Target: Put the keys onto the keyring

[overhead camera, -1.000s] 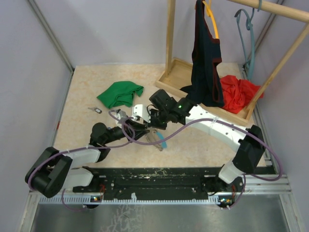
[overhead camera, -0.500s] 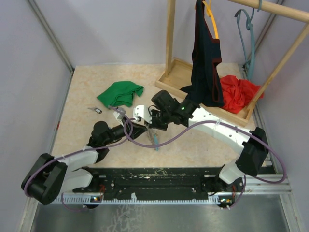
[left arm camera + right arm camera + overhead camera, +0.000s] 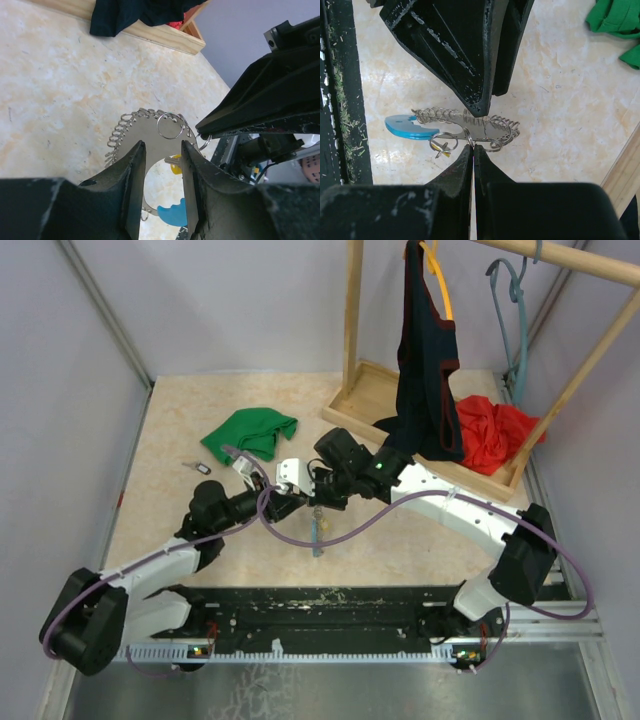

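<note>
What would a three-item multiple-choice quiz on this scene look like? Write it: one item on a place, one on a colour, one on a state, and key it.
1. Where does the green cloth lie?
A. on the table, left of the wooden rack
B. in the rack's tray
C. off the table

2. What colour is the flat tab on the keyring?
A. red
B. blue
C. green

3. How is the right gripper?
A. wide open
B. shut on the keyring
C. out of view

Key:
1 A: the top view shows the cloth on the tabletop beside the rack.
2 B: the right wrist view shows the tab is blue.
3 B: the gripper's closed tips pinch one of the keyring's rings.
</note>
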You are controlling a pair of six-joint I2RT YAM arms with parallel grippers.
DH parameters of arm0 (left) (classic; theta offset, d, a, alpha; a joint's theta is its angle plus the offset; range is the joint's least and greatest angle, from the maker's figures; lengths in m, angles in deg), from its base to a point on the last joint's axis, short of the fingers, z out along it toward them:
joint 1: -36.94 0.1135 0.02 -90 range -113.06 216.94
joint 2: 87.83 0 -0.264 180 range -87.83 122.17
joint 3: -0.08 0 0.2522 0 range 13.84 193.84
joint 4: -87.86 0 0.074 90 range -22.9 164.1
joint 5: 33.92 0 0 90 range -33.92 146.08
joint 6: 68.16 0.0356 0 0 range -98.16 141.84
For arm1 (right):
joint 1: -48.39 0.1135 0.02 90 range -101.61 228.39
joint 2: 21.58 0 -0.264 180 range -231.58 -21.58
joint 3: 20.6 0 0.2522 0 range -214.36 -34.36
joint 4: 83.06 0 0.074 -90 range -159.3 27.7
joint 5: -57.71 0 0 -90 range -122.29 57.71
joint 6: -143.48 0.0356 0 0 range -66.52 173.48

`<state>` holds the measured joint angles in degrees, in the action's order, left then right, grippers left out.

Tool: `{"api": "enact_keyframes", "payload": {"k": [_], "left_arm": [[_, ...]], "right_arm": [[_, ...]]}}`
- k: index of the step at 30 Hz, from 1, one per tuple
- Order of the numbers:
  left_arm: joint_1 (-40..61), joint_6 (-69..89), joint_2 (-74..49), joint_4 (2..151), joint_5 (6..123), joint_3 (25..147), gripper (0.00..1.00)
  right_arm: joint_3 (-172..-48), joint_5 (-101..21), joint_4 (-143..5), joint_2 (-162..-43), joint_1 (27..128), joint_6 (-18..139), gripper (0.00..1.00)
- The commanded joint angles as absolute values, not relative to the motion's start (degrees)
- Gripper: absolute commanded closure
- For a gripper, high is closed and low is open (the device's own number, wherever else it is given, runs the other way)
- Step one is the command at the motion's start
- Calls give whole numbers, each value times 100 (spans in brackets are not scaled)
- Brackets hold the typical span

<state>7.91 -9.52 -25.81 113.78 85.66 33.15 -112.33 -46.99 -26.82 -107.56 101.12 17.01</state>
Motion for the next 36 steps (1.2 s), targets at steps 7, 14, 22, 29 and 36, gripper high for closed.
{"api": "enact_keyframes", "payload": {"k": [7,14,22,29,36], "left_arm": [[847,-1951,-2120,12442,9071,3369,58],[844,-1161,-2502,12573,9550,3143,58],[821,-91,-2284,12875,10259,3195,66],[755,688,-2062,12800,10315,3375,70],[631,1196,-1888,12835,10358,3456,72]], "right_arm": [[-11250,-4815,-3054,-10430,10175,1647,100],[-11260,-4699,-3080,-10437,10177,1706,100],[-11282,-4709,-3099,-10443,10174,1779,100],[-11290,-4775,-3084,-10447,10177,1804,100],[-11284,-4873,-3083,-10453,10175,1806,100]]}}
